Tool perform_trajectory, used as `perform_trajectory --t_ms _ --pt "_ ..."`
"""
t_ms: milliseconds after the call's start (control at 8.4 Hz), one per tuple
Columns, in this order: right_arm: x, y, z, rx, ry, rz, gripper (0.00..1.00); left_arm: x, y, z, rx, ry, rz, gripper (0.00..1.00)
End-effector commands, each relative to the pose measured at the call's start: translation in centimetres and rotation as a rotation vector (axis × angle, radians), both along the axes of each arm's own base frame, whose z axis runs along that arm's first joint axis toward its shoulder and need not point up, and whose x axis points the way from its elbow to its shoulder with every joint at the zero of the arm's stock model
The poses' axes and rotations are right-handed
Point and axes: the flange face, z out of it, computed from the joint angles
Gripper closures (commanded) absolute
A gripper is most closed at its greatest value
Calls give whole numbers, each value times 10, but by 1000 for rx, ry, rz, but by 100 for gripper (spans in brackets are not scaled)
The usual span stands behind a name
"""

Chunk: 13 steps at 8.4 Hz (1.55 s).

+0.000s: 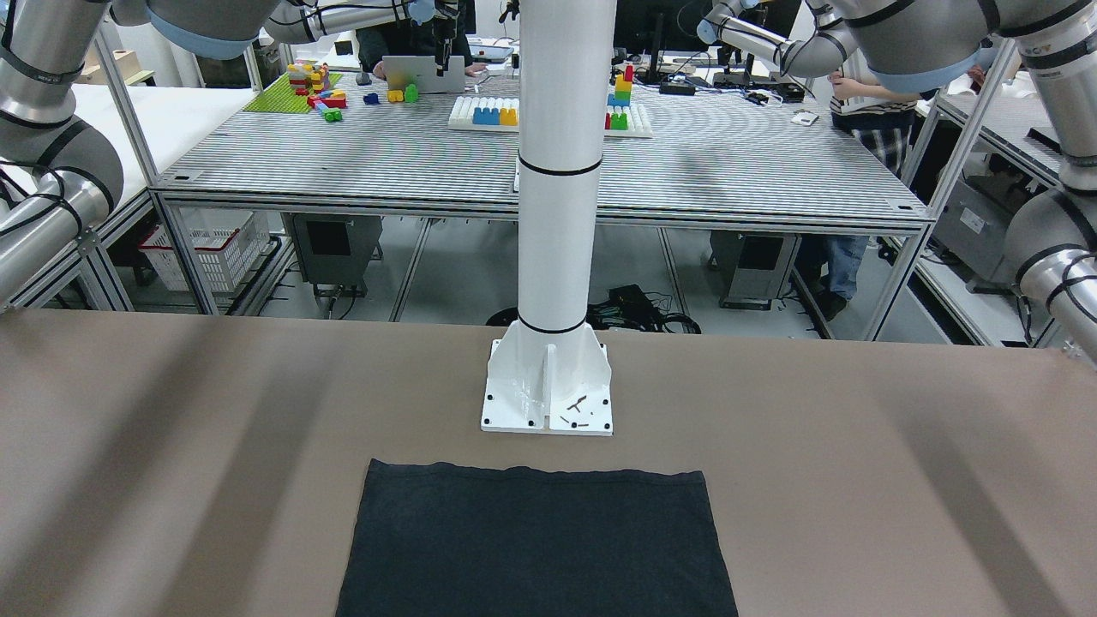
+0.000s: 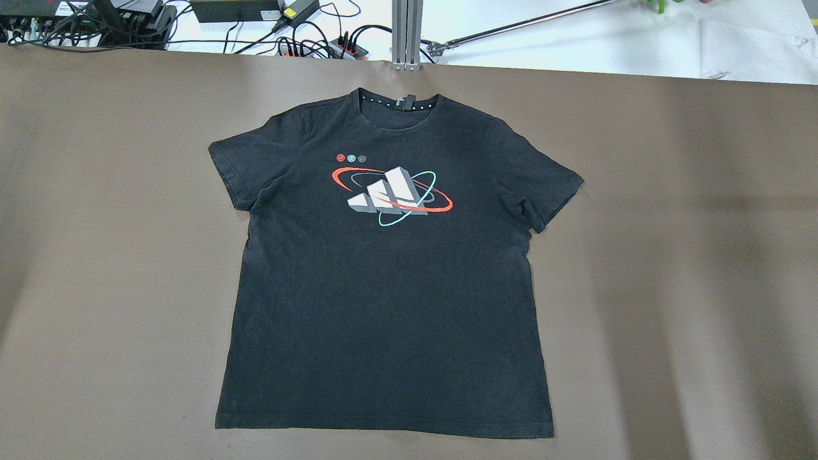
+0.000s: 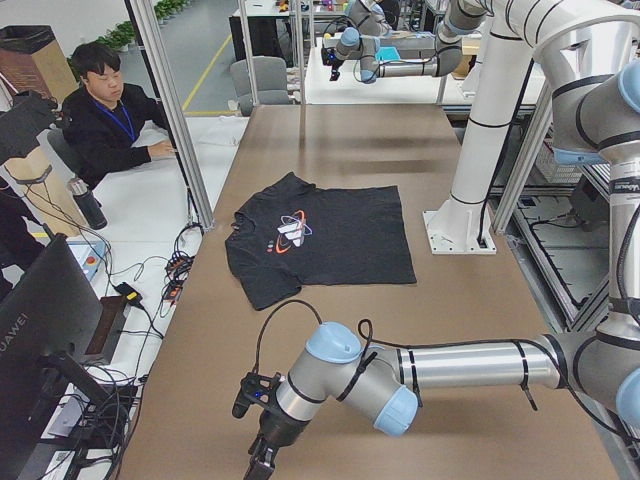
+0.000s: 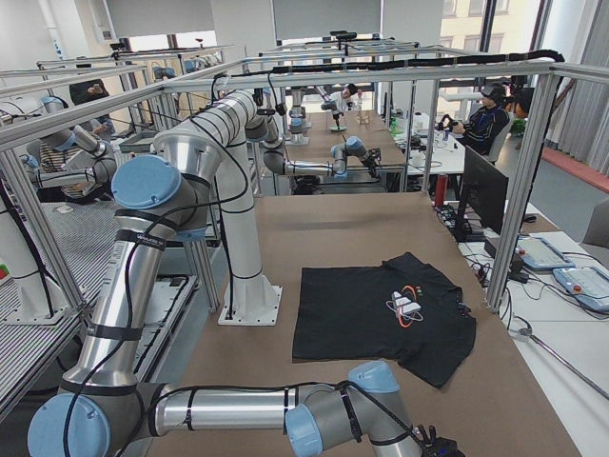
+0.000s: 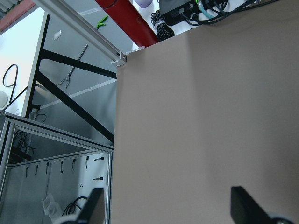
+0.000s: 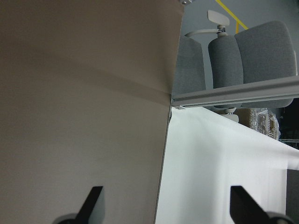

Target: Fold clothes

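A black printed short-sleeved T-shirt (image 2: pixel 383 287) was seen spread flat on the brown surface (image 2: pixel 96 255). The left fingers (image 5: pixel 244 205) and right fingers (image 6: pixel 243 205) were held apart, apparently empty.

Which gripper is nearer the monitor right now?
Left. The left gripper hangs over the table end beside the monitor; the right gripper is over the opposite end, beyond the shirt.
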Motion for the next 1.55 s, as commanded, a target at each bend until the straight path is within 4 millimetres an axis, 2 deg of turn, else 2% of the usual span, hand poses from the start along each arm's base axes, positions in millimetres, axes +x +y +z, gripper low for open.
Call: perform_trajectory --t_ms 0,1190,1310,1429 --pt "0 0 0 0 0 0 6 0 1 -2 3 2 1 5" --pt "0 0 0 0 0 0 6 1 1 2 -7 14 4 5" --pt "-1 -2 -2 4 -1 -1 6 2 -4 1 -14 16 1 5" --pt "-2 -14 -12 9 -6 -4 6 2 -9 -4 -20 15 0 5"
